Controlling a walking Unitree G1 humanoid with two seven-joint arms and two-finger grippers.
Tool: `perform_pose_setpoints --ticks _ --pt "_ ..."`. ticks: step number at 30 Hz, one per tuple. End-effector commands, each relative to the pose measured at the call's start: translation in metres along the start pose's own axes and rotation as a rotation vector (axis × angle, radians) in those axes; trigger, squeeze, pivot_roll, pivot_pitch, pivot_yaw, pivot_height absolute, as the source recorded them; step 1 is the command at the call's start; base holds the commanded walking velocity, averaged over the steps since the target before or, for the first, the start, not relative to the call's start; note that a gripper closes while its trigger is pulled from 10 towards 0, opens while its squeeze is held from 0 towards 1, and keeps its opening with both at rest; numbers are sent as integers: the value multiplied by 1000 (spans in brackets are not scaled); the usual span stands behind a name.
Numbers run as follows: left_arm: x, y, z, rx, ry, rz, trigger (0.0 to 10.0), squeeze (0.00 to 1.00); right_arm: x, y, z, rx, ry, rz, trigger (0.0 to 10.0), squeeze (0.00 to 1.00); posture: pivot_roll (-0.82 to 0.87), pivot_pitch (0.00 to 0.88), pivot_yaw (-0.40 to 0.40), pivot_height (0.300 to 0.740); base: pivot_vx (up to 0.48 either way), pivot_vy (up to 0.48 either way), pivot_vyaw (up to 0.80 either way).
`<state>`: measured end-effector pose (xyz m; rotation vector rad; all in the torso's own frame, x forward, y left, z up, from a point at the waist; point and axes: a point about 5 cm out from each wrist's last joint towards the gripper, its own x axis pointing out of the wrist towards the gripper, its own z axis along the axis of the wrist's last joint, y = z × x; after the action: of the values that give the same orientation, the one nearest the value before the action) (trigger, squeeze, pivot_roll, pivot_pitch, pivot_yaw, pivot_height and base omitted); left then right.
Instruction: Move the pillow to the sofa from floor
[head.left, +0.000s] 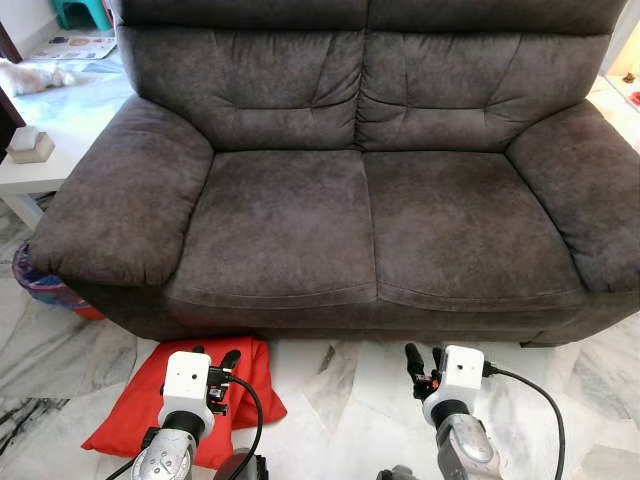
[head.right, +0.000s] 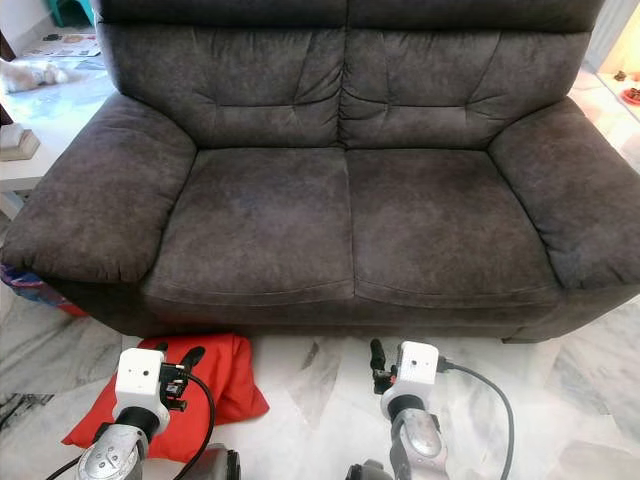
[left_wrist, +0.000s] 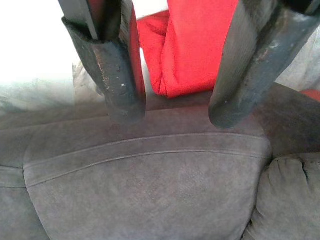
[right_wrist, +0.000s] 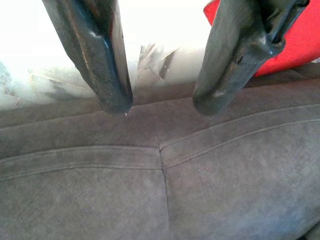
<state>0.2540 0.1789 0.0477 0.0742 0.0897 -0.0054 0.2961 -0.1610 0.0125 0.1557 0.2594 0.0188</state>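
Observation:
A red pillow (head.left: 122, 408) lies on the marble floor in front of the sofa's left half, its far edge touching the sofa base. My left gripper (head.left: 214, 356) hovers over the pillow's far part, open, with nothing between its fingers (left_wrist: 122, 85); the left wrist view looks past them at red fabric (left_wrist: 195, 50) and the seat's front edge. My right gripper (head.left: 422, 360) is held over bare floor to the pillow's right, also open and empty. The dark grey two-seat sofa (head.left: 360, 220) stands straight ahead with both seat cushions bare.
A white low table (head.left: 60, 125) with a small beige block (head.left: 30, 146) stands left of the sofa. A blue and red object (head.left: 40, 282) sits under the left armrest. A white fluffy shape (head.left: 30, 76) lies further back. Marble floor (head.left: 340, 400) stretches between my arms.

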Motion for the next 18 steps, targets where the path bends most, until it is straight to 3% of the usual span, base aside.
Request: perform_pose_setpoints --ticks 1,18 --pt "-3 3 -3 -15 15 14 10000 0 -4 1 -6 4 10 3 10000 0 168 203 0 621 0 0 0" --pt "-3 5 -4 -25 23 29 10000 0 -4 0 -10 -13 46 2 10000 0 168 216 -2 621 0 0 0"
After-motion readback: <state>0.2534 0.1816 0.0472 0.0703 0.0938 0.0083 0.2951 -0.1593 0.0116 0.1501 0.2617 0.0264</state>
